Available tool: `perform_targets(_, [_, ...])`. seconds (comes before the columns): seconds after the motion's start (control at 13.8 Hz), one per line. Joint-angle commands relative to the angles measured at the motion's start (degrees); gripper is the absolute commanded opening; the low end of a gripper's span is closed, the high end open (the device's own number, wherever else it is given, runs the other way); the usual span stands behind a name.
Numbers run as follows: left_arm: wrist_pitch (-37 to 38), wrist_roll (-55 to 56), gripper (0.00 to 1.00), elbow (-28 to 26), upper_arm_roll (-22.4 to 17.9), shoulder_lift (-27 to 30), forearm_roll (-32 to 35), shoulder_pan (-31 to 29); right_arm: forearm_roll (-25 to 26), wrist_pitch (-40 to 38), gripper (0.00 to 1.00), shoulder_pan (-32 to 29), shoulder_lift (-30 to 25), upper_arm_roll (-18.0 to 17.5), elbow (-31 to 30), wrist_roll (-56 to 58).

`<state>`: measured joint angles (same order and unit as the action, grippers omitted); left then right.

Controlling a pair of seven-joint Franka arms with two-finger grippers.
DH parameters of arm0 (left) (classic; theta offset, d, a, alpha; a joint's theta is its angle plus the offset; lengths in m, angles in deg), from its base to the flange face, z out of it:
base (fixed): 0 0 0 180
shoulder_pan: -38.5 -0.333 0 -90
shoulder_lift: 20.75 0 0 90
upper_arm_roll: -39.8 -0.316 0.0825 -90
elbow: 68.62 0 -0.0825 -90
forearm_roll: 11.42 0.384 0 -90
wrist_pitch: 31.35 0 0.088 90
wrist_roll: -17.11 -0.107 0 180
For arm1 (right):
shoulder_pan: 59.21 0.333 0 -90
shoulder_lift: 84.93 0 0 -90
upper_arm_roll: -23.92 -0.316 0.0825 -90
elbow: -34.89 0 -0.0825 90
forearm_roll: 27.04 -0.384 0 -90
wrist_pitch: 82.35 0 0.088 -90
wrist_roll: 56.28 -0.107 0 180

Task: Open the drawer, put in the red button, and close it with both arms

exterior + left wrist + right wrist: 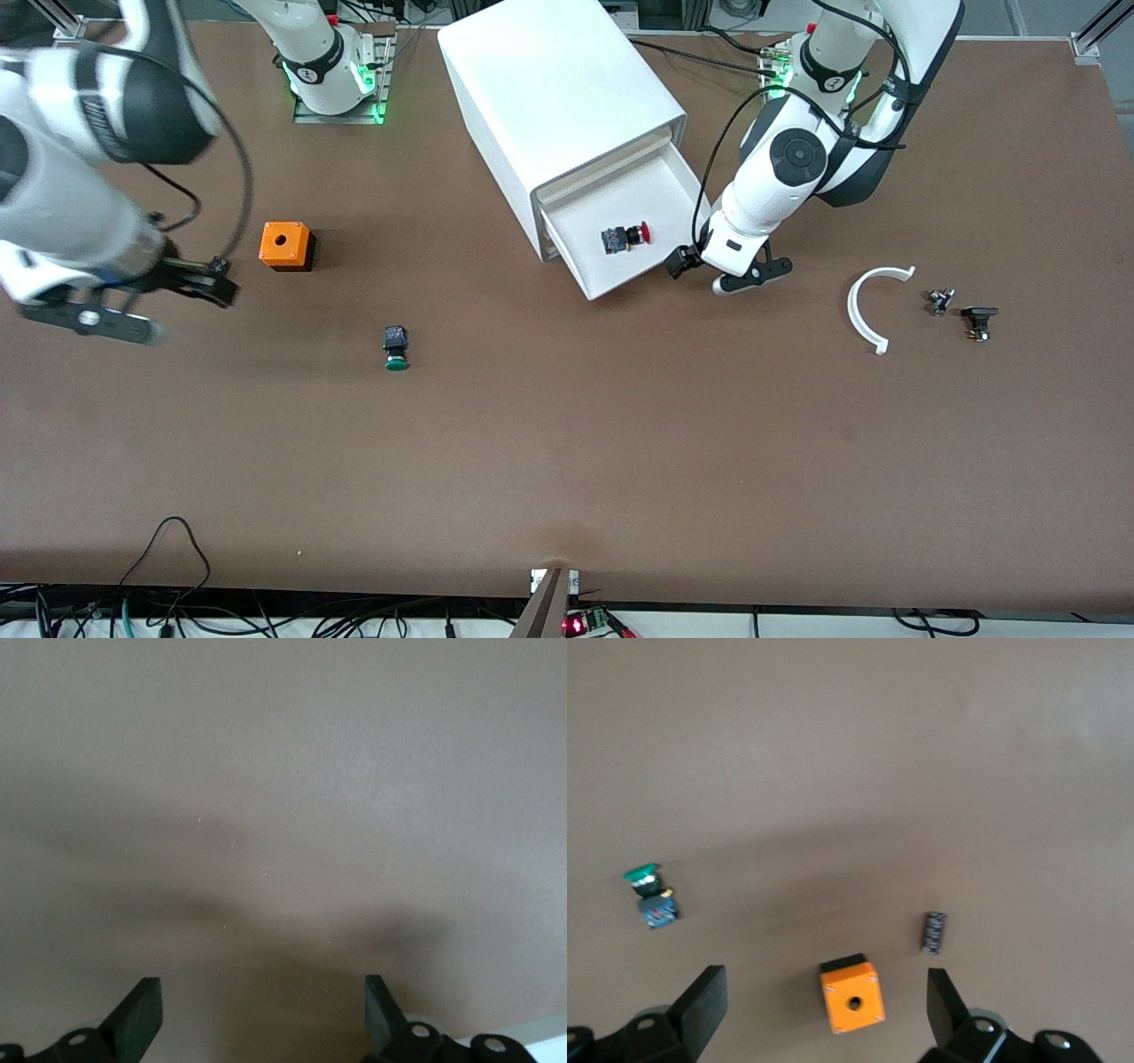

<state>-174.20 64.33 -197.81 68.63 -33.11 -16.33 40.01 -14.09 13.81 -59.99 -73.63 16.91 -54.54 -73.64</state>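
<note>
Red button (pixel 627 237) is lying in the open drawer (pixel 664 190). Left gripper (pixel 700 266) is hovering beside the drawer, right gripper (pixel 190 288) moving near the orange cube (pixel 285 245), both with fingers spread. Closing step looks next: both arms pushing the drawer front.

I see the brown table (pixel 567 461) carrying the white cabinet (pixel 558 97), an orange cube (pixel 285 245) and a green button (pixel 395 347). A white arc (pixel 866 310) and two small dark parts (pixel 961 310) lie toward the left arm's end.

The right arm (pixel 80 177) is motion-blurred and cut by the front view's edge — and two small dark parts (pixel 961 312) beside the white curved piece (pixel 873 306) are too small to identify.
</note>
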Motion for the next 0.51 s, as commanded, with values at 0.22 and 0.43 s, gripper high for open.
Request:
perform_targets(0.22, [4.25,8.47,1.00,-2.81,11.32,3.56,0.17,1.13,-10.14,-4.84,1.00,-1.51,-4.72,10.44,-1.01,16.56])
perform_targets(0.43, [4.34,13.76,1.00,-3.95,16.34,4.01,-0.53,1.13,-9.70,-4.93,1.00,-1.07,-9.00,6.85,-3.90,14.29])
